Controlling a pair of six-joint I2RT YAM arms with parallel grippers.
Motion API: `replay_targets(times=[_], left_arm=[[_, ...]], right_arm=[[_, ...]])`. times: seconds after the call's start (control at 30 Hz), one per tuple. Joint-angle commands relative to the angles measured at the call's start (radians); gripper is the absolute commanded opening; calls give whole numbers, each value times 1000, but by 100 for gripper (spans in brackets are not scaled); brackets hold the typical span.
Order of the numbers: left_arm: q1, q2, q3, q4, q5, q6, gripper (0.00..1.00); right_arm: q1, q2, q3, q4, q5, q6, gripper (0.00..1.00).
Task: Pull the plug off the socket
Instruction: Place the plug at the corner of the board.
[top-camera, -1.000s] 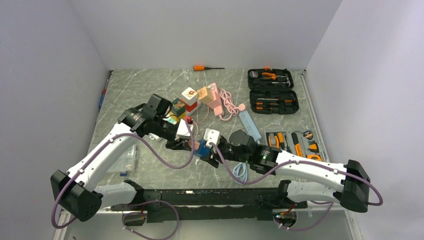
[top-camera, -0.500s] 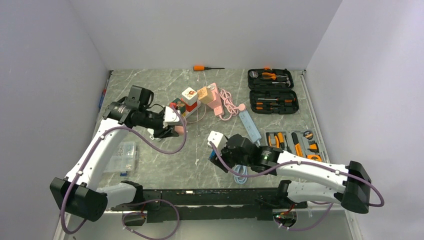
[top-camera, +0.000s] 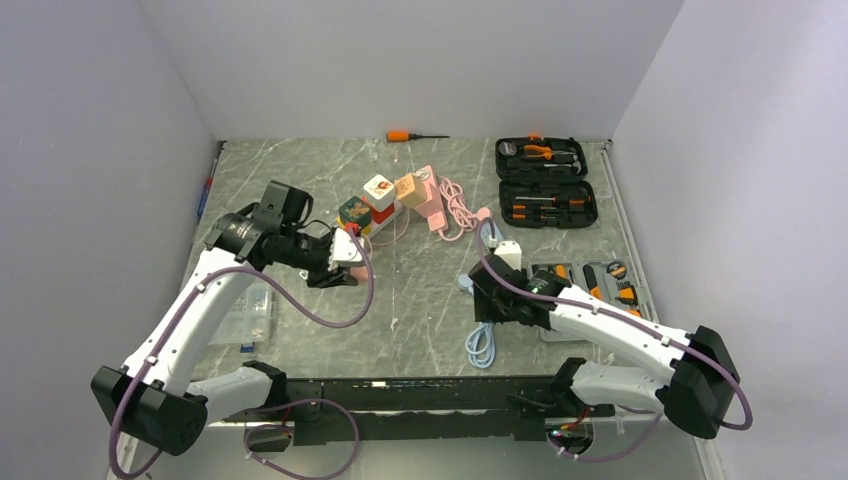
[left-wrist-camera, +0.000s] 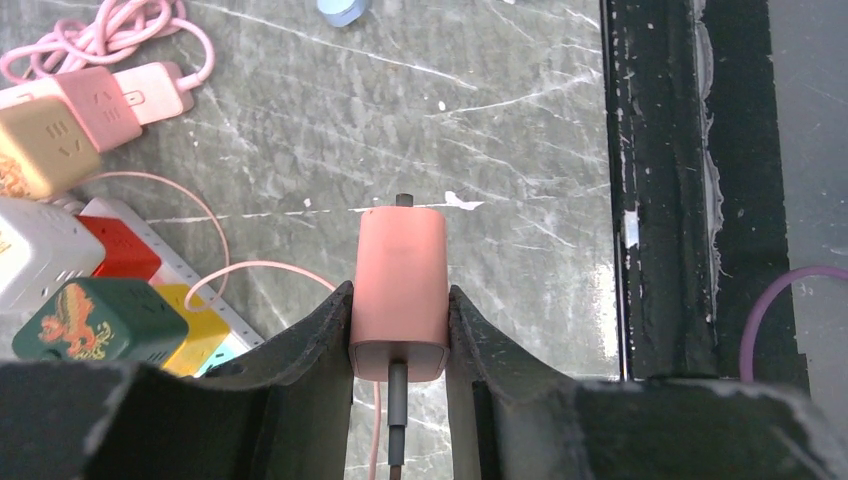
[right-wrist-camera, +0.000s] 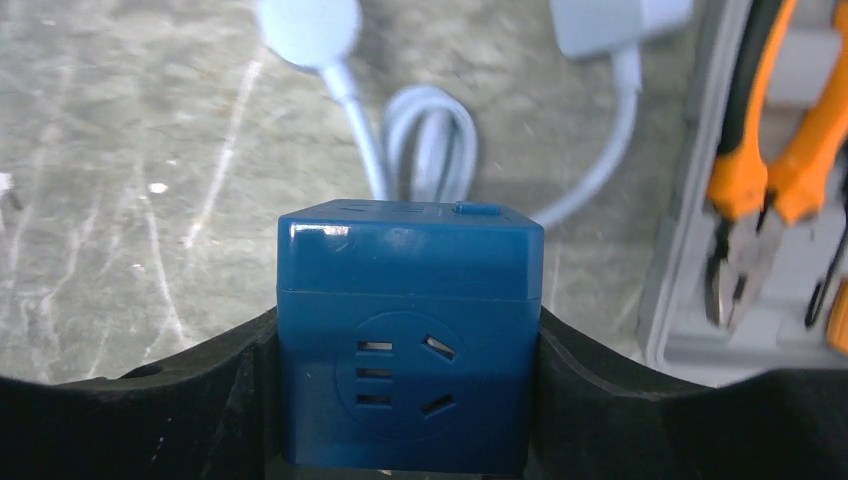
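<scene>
The plug (left-wrist-camera: 400, 270) is a pink block with a grey cord at its back and a metal prong at its front end. My left gripper (left-wrist-camera: 400, 292) is shut on its sides and holds it above the table, left of centre (top-camera: 342, 262). The socket (right-wrist-camera: 410, 330) is a dark blue cube whose holes face the camera with nothing in them. My right gripper (right-wrist-camera: 408, 335) is shut on its two sides, right of centre (top-camera: 480, 292). Plug and socket are well apart.
A power strip with several coloured cube plugs (top-camera: 378, 208) and a pink charger with its cable (top-camera: 440, 205) lie behind. Tool cases (top-camera: 545, 180), an open tool tray (top-camera: 590, 285), a screwdriver (top-camera: 410, 135), a light blue coiled cable (top-camera: 480, 345) and a clear box (top-camera: 245, 315) are around.
A second ago both grippers met at the table's middle, plug against socket. The left arm has drawn back left with the plug, and the right arm has swung right with the socket.
</scene>
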Motion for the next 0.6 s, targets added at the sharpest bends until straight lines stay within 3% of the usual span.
replay_targets(times=[0.0, 0.27, 0.57], left_arm=[[-40, -33, -9, 3, 2, 22, 0], [-67, -21, 20, -16, -6, 24, 0], [-69, -23, 25, -11, -12, 8, 0]], right_arm=[[3, -9, -16, -187, 49, 296, 0], [3, 9, -41, -269, 74, 473, 0], [-43, 114, -95, -133, 75, 437, 0]])
